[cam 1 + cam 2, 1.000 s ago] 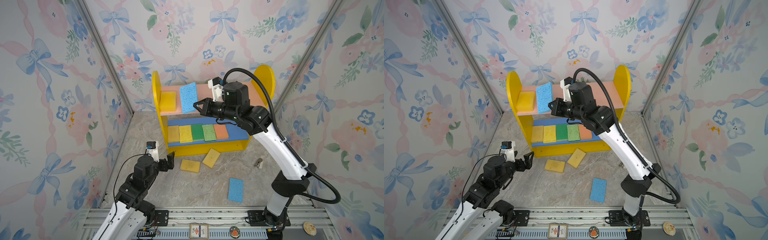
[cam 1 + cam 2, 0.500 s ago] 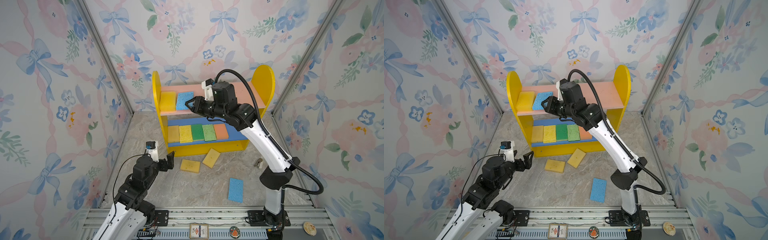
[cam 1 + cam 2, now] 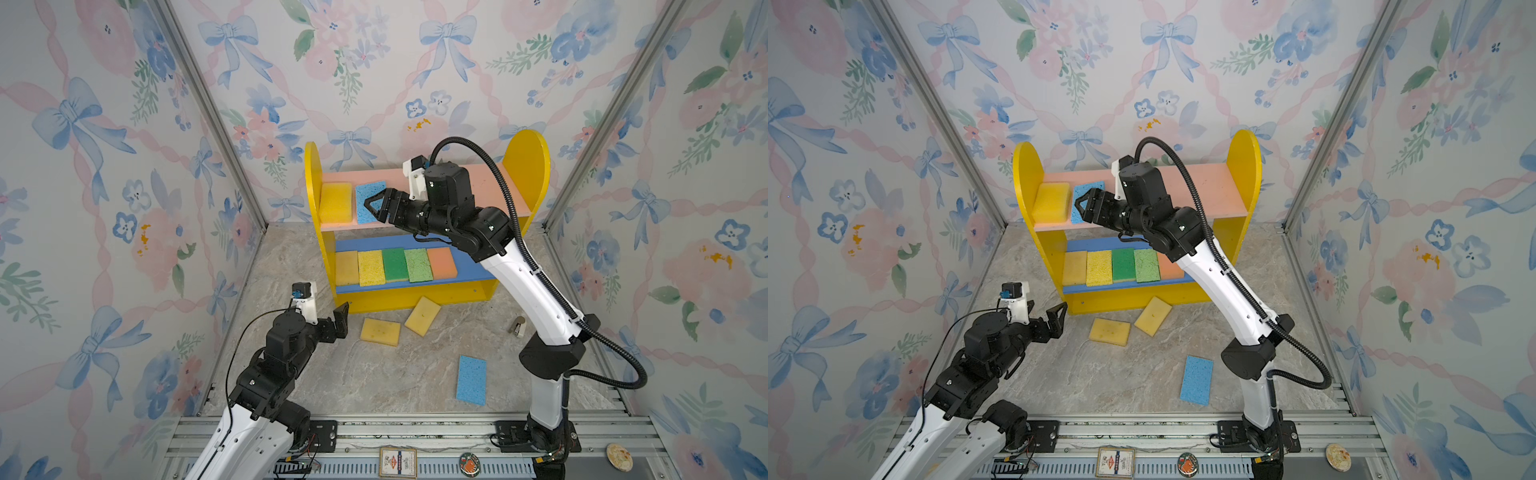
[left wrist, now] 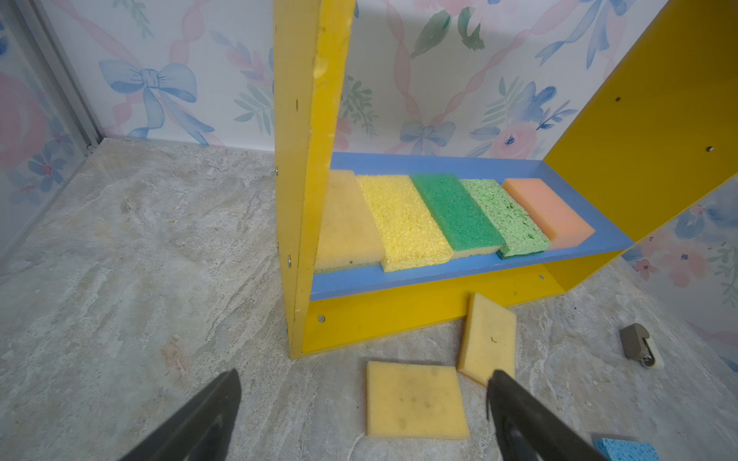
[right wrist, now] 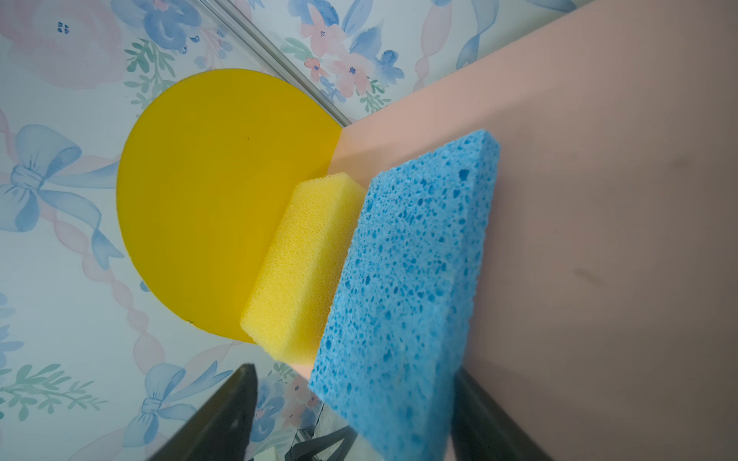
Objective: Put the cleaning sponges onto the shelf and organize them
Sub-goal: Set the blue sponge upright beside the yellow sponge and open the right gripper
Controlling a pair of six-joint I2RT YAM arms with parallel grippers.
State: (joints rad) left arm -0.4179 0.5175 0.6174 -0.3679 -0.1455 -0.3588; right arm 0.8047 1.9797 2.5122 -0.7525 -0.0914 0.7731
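Right end effector (image 3: 376, 206) is up at the pink board (image 3: 374, 175) of the shelf (image 3: 525, 166). Its jaws stand apart either side of the blue sponge (image 3: 370, 189), which sits tilted with a yellow sponge (image 3: 336, 202) at its 9 o'clock. Above the tabletop (image 3: 374, 386), the left end effector (image 3: 340, 322) is wide apart and empty, and it's the nearer one. The loose yellow sponge (image 3: 380, 331) sits at its 3 o'clock, long axis 9-to-3.

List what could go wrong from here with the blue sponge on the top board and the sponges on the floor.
1. The right gripper, jaws open, straddles the near end of the blue sponge by the front edge of the pink upper board; backing out askew could drag it off.
2. One yellow sponge lies against the yellow base strip, so the open left gripper may struggle to get a finger behind it.
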